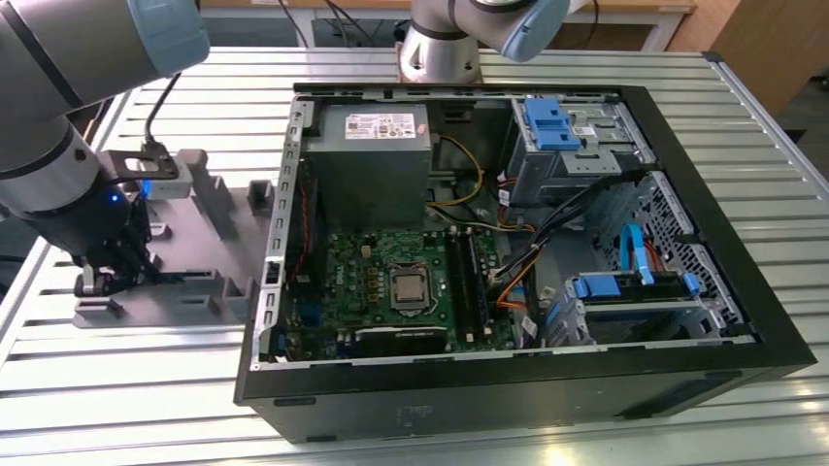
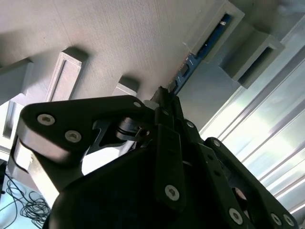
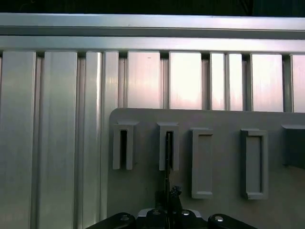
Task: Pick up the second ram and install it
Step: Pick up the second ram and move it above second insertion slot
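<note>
Second wrist view: the gripper [image 2: 166, 95] pinches the second ram [image 2: 192, 62] narrowly, far end sunk in a fixture [image 2: 119, 33] slot; first wrist view shows it edge-on

Matt grey plastic fixture [image 3: 228, 119] lies on a glossy ribbed metal table [image 3: 143, 76].

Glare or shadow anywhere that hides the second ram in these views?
Second wrist view: table slats glare white, gripper is backlit black, second ram reads blue. First wrist view: bright reflections on the slats, the ram sits dark, edge-on in its slot. Exterior view: even light, no glare on the fixture.
</note>
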You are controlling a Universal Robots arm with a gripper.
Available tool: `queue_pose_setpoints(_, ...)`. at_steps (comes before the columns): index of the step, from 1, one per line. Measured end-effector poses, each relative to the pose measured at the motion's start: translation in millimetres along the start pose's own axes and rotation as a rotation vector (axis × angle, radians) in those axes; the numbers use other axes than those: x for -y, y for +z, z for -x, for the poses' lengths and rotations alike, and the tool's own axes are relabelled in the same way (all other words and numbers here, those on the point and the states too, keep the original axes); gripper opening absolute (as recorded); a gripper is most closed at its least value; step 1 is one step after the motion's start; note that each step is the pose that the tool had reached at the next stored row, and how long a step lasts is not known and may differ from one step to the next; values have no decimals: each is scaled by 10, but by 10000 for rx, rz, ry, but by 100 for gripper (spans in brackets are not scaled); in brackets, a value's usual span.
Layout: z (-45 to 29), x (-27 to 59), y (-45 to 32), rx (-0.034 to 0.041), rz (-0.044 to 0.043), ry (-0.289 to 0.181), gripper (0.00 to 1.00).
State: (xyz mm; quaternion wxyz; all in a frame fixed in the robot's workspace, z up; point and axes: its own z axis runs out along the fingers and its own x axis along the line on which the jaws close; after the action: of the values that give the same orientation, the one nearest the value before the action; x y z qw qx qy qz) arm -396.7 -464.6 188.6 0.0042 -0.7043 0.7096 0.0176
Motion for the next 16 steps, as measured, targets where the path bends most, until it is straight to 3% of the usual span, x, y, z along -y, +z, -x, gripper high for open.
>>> queue_pose_setpoints(7,0,1,-10,4,-7,-62,14)
queue_pose_setpoints(16,8,-5,-270,0,-1,-62,14)
